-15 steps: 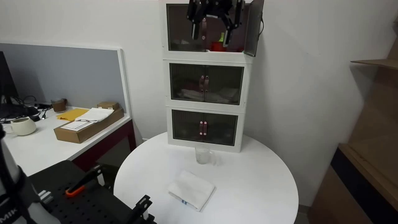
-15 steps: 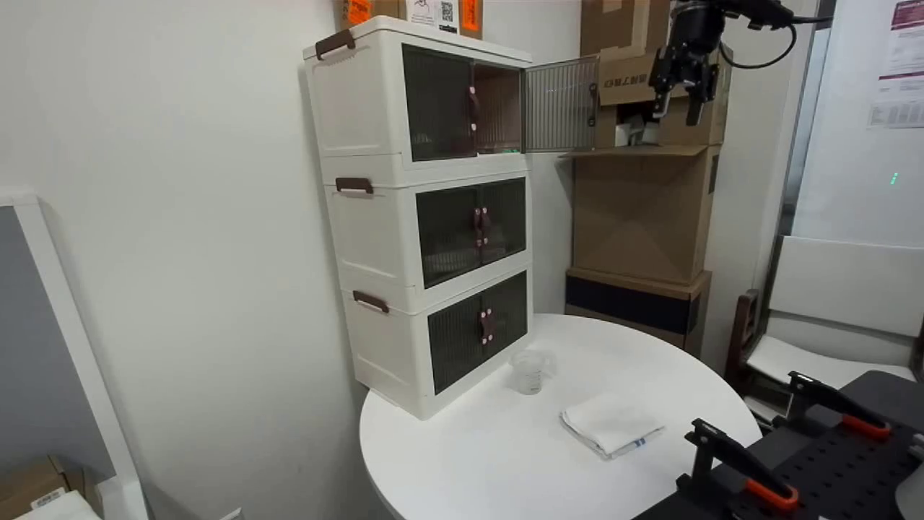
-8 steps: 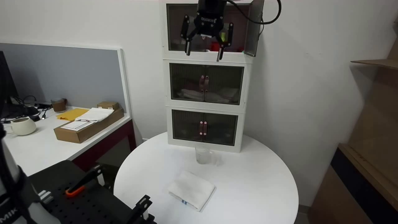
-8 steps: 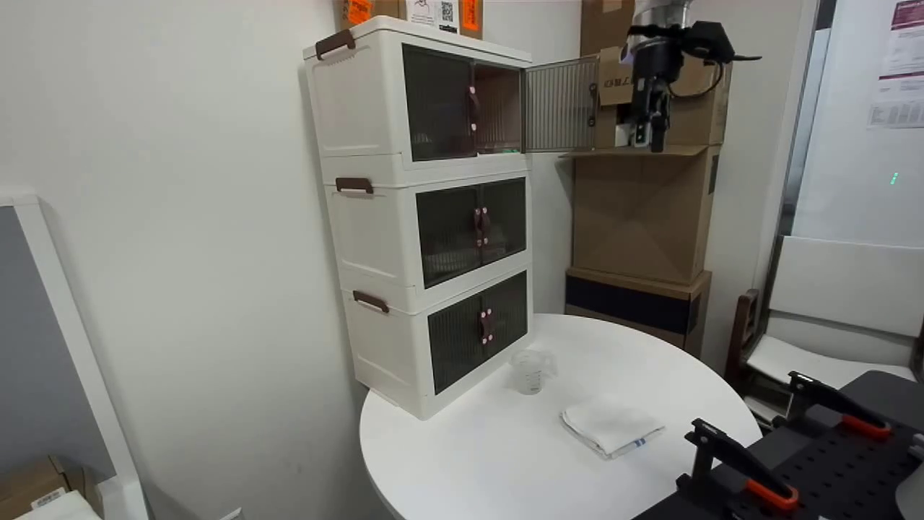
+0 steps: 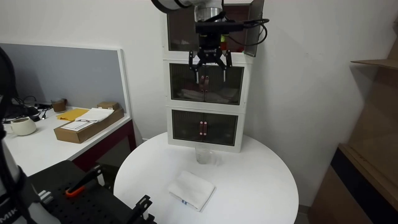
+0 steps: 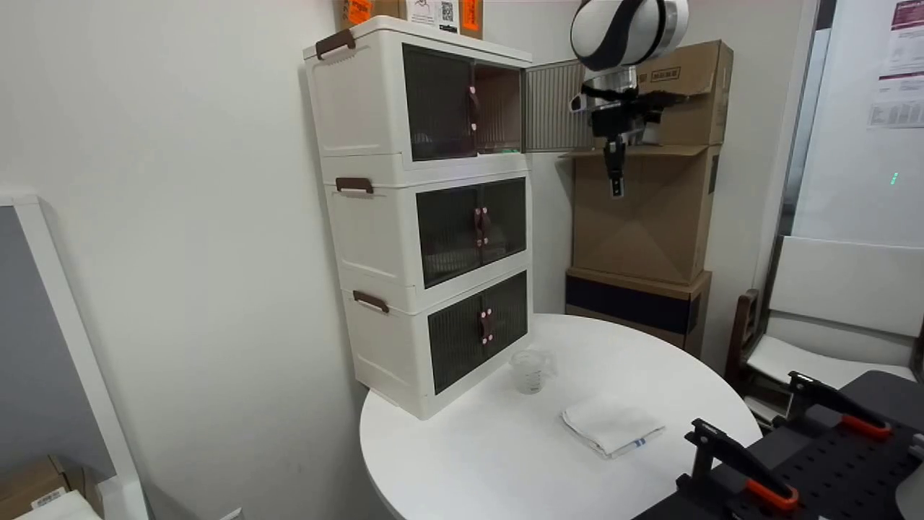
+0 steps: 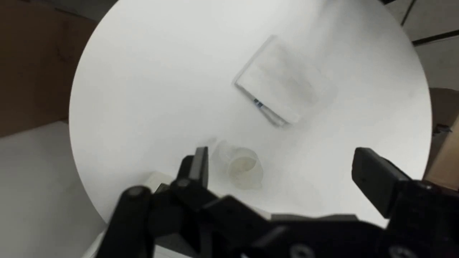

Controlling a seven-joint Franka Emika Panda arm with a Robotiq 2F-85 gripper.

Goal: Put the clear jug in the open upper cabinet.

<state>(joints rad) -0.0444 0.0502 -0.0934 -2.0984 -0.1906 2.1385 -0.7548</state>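
Note:
The clear jug stands upright on the white round table, close in front of the lowest cabinet unit. It also shows in an exterior view and from above in the wrist view, its handle toward the upper left there. My gripper points down, open and empty, well above the jug. In the wrist view the jug lies between the fingers, nearer the left finger. The open upper cabinet shows brown inner walls. Its right door is swung out and its left door is shut. The arm hides part of it.
A folded white cloth lies on the table in front of the jug. Two shut units are below the upper cabinet. A red item is inside the upper cabinet. Cardboard boxes stand beyond the table; clamps are near its edge.
My gripper has come down from before the upper cabinet to before the middle unit and turned to point straight down. It stays open. The jug, cloth and cabinet door have not moved.

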